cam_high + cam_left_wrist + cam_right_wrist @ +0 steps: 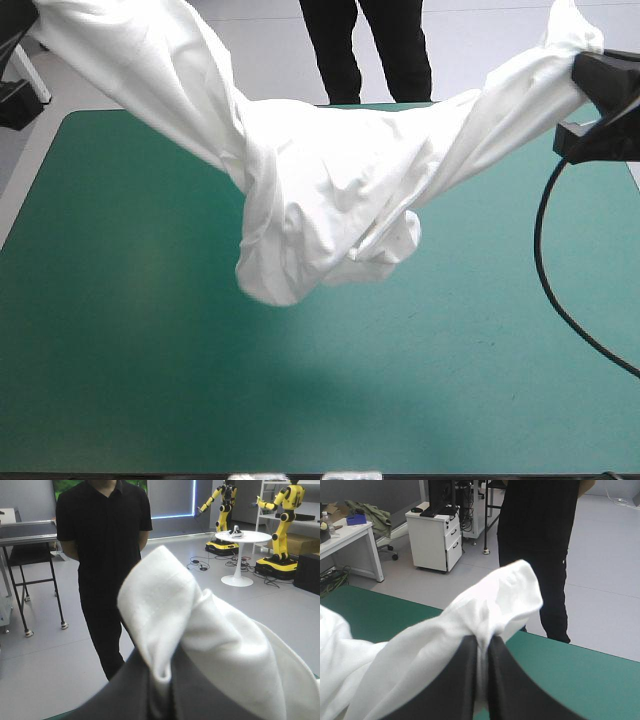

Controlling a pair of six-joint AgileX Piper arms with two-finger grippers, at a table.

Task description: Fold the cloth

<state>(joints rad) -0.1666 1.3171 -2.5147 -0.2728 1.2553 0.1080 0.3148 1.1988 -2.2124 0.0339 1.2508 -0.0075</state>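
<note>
While it hangs clear above the teal-green worktop (120, 400), the white T-shirt (320, 200) stretches like a twisted rope, its long axis running from above the worktop's far left corner to its far right, a bunched belly sagging over the worktop's middle. Soft, light and limp, it looks best taken by hem or shoulder corners. The left gripper (161, 666) and right gripper (482, 642) each have black fingers (455, 685) all but closed on a pinched end.

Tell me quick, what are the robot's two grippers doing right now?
Left gripper: shut on the white, short-sleeved T-shirt.
Right gripper: shut on the same T-shirt.
</note>
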